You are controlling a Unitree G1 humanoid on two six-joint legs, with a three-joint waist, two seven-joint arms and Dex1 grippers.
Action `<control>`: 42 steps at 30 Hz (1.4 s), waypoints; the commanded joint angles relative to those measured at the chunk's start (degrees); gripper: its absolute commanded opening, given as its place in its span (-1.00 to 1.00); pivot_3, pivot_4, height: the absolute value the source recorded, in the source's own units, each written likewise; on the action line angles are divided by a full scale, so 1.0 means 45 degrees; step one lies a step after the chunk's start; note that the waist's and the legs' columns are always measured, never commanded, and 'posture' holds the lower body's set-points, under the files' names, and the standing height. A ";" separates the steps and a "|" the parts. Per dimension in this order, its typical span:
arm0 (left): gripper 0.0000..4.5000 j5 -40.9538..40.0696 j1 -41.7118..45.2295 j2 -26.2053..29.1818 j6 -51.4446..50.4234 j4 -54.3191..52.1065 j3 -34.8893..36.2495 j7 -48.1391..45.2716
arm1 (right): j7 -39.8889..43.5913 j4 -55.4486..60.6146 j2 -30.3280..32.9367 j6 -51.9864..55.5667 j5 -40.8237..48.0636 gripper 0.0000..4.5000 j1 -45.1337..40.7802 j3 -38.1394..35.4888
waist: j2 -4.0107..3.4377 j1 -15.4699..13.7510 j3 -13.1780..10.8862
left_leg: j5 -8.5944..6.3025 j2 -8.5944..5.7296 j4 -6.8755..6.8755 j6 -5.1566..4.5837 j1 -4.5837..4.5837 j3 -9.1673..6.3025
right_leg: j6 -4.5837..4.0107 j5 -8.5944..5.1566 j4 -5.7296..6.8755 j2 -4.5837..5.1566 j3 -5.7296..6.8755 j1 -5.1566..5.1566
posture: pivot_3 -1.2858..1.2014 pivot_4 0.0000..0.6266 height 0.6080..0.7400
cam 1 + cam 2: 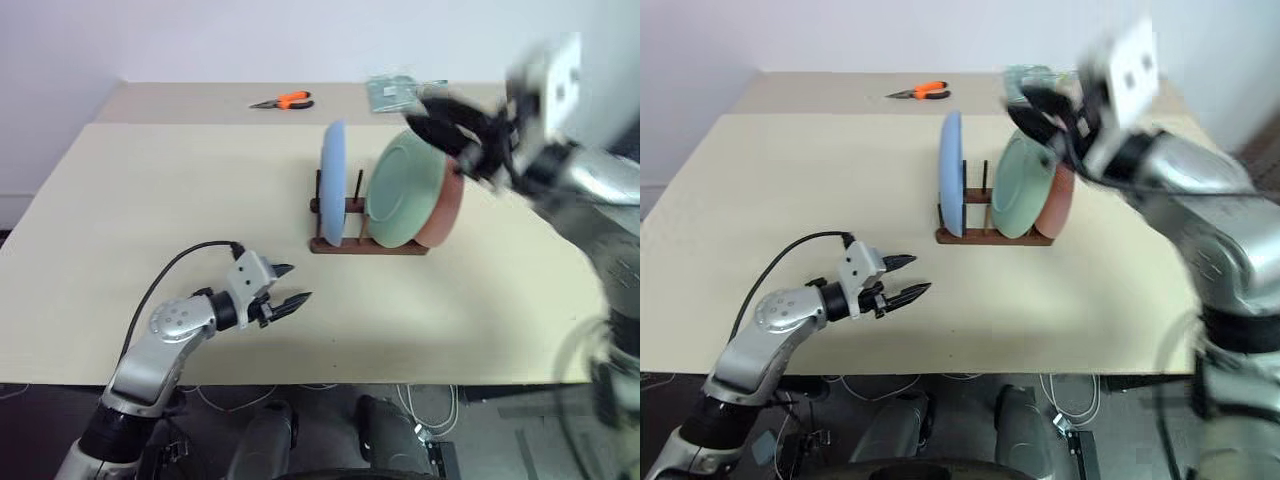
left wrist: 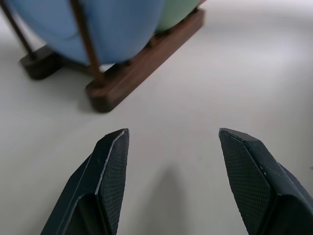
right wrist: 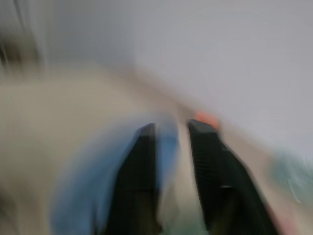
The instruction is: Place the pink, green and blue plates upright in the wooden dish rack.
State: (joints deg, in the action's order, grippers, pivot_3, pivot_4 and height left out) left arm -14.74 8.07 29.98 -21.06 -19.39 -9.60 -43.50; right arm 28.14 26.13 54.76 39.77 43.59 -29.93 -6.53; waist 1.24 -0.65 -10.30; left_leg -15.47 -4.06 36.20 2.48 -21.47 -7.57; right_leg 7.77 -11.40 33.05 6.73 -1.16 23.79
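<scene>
Beige tabletop against a pale wall; orange-handled pliers and a clear plastic packet lie near the far edge. Wooden dish rack sits mid-table w/ all three plates in it. Blue plate stands upright, edge-on, at the rack end nearest the left gripper. Green plate and pink plate sit at the other end, both tilted, green leaning against pink, pink mostly hidden behind it. Left gripper is low over the table, well apart from the rack; fingers partly open, nothing between them. In the left wrist view the rack's base rail and lower blue plate lie ahead of the fingertips, w/ bare table between. Right gripper is raised beside the upper rim of the green and pink plates, motion-blurred; contact w/ either plate cannot be told. Its fingers look nearly together in the right wrist view, w/ no object seen clamped between; blue plate shows blurred past the fingertips.
</scene>
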 commanded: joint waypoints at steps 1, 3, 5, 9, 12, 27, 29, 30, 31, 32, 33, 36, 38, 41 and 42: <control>0.33 -0.0347 0.0669 -0.0281 -0.0136 -0.0615 -0.0538 -0.0451 | 0.1451 0.1552 0.1418 -0.0241 -0.0774 -0.99 0.1455 -0.1050 | -0.0028 0.0059 -0.0014 | -0.0003 0.0001 0.0005 -0.0007 0.0004 0.0022 | 0.0003 -0.0001 0.0000 0.0004 -0.0014 0.0004 | 0.03 -0.52 1.00; 0.33 -0.0331 0.0994 -0.0461 -0.0157 -0.0490 -0.0801 -0.0583 | 0.1439 0.2022 0.1876 -0.0236 -0.1534 -0.99 0.2286 -0.0985 | -0.0031 0.0121 -0.0011 | -0.0006 0.0009 0.0000 -0.0013 0.0017 0.0034 | 0.0006 -0.0002 0.0007 0.0001 -0.0017 0.0008 | 0.03 -0.52 1.00; 0.33 -0.0262 0.1210 -0.0568 -0.0138 -0.0337 -0.1006 -0.0701 | 0.1346 0.2331 0.1986 -0.0161 -0.2009 -0.99 0.2687 -0.0819 | -0.0029 0.0141 -0.0011 | -0.0007 0.0018 -0.0001 -0.0013 0.0021 0.0034 | 0.0006 -0.0001 0.0010 -0.0007 -0.0012 0.0010 | 0.03 -0.52 1.00; 0.33 -0.0182 0.1414 -0.0594 -0.0090 -0.0172 -0.1130 -0.0828 | 0.1582 0.2524 0.2067 -0.0111 -0.2784 -0.99 0.3198 -0.0632 | -0.0024 0.0017 -0.0014 | -0.0007 0.0013 0.0009 -0.0013 0.0011 0.0034 | 0.0004 -0.0001 0.0005 -0.0003 -0.0012 0.0010 | 0.03 -0.52 1.00; 0.33 -0.0188 0.1442 -0.0540 -0.0085 -0.0180 -0.1070 -0.0901 | 0.1748 0.2424 0.2005 -0.0269 -0.3403 -0.99 0.3280 -0.0351 | -0.0020 -0.0031 -0.0016 | -0.0007 0.0009 0.0012 -0.0013 0.0004 0.0033 | 0.0002 -0.0001 0.0000 0.0005 -0.0013 0.0010 | 0.03 -0.52 1.00; 0.33 -0.1037 0.1130 -0.0498 -0.0949 -0.1301 -0.0538 -0.0627 | 0.2274 0.1434 0.0173 -0.1481 -0.5616 -0.99 0.1511 0.1851 | -0.0015 -0.0014 -0.0020 | -0.0006 0.0008 0.0010 -0.0013 0.0008 0.0024 | 0.0002 0.0000 0.0004 0.0003 -0.0008 0.0008 | 0.03 -0.52 1.00; 0.33 -0.1067 0.1090 -0.0493 -0.0997 -0.1352 -0.0488 -0.0576 | 0.2335 0.1681 -0.0186 -0.1288 -0.5433 -0.99 0.1175 0.1870 | -0.0014 -0.0012 -0.0021 | -0.0006 0.0008 0.0011 -0.0013 0.0007 0.0023 | 0.0003 0.0002 0.0005 0.0003 -0.0007 0.0008 | 0.03 -0.52 1.00; 0.33 -0.1074 0.1080 -0.0488 -0.1009 -0.1365 -0.0477 -0.0562 | 0.2377 0.1771 -0.0304 -0.1224 -0.5387 -0.99 0.1075 0.1856 | -0.0014 -0.0014 -0.0020 | -0.0006 0.0008 0.0012 -0.0013 0.0008 0.0023 | 0.0003 0.0003 0.0005 0.0003 -0.0008 0.0008 | 0.03 -0.52 1.00; 0.33 -0.1083 0.1066 -0.0475 -0.1017 -0.1366 -0.0461 -0.0549 | 0.2407 0.1842 -0.0372 -0.1138 -0.5381 -0.99 0.1021 0.1836 | -0.0014 -0.0016 -0.0020 | -0.0006 0.0007 0.0012 -0.0013 0.0008 0.0021 | 0.0002 0.0003 0.0007 0.0003 -0.0007 0.0008 | 0.03 -0.52 1.00; 0.33 -0.1078 0.1055 -0.0466 -0.1019 -0.1366 -0.0463 -0.0531 | 0.2460 0.1877 -0.0376 -0.1086 -0.5420 -0.99 0.1035 0.1793 | -0.0014 -0.0016 -0.0020 | -0.0006 0.0008 0.0011 -0.0013 0.0008 0.0019 | 0.0001 0.0003 0.0007 0.0003 -0.0007 0.0008 | 0.03 -0.52 1.00; 0.33 -0.1084 0.1046 -0.0451 -0.1012 -0.1351 -0.0444 -0.0528 | 0.2519 0.1864 -0.0239 -0.1068 -0.5574 -0.99 0.1124 0.1720 | -0.0013 -0.0029 -0.0020 | -0.0006 0.0007 0.0010 -0.0013 0.0008 0.0019 | -0.0003 0.0006 0.0007 0.0003 -0.0007 0.0007 | 0.03 -0.52 1.00; 0.33 -0.1087 0.1025 -0.0396 -0.0997 -0.1289 -0.0383 -0.0517 | 0.2870 0.1665 0.0205 -0.1104 -0.5472 -0.99 0.1768 0.0607 | -0.0008 -0.0052 -0.0021 | -0.0006 0.0004 0.0013 -0.0013 0.0007 0.0016 | -0.0009 0.0009 0.0005 0.0003 -0.0005 0.0002 | 0.03 -0.52 1.00; 0.33 -0.1039 0.0976 -0.0256 -0.0923 -0.1133 -0.0228 -0.0512 | 0.3463 0.1510 0.0354 -0.0803 -0.4586 -0.99 0.2519 -0.1171 | -0.0007 -0.0073 -0.0021 | -0.0007 0.0001 0.0014 -0.0013 0.0004 0.0012 | -0.0010 0.0009 0.0004 0.0005 -0.0004 -0.0002 | 0.03 -0.52 1.00; 0.33 -0.0963 0.0936 0.0012 -0.0797 -0.0703 0.0207 -0.0446 | 0.4804 0.1367 0.0353 -0.0187 -0.3029 -0.99 0.4127 -0.4101 | -0.0005 -0.0058 -0.0022 | -0.0007 0.0000 0.0012 -0.0015 0.0009 0.0007 | -0.0023 0.0017 0.0005 0.0005 -0.0002 -0.0009 | 0.03 -0.52 1.00; 0.33 -0.0946 0.0910 0.0143 -0.0728 -0.0519 0.0405 -0.0446 | 0.5269 0.1424 0.0293 0.0047 -0.2522 -0.99 0.4740 -0.4920 | -0.0002 -0.0070 -0.0021 | -0.0007 0.0001 0.0012 -0.0015 0.0015 0.0005 | -0.0024 0.0019 0.0008 0.0004 -0.0001 -0.0013 | 0.03 -0.52 1.00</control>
State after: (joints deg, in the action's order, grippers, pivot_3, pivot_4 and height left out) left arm -19.19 12.05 29.61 -25.63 -21.84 -10.25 -45.75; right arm 48.42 31.43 55.68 38.78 28.20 -10.45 -22.25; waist 1.23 -0.96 -10.39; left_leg -15.50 -4.05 36.25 2.41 -21.39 -7.58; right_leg 7.68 -11.33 33.08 6.73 -1.11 23.69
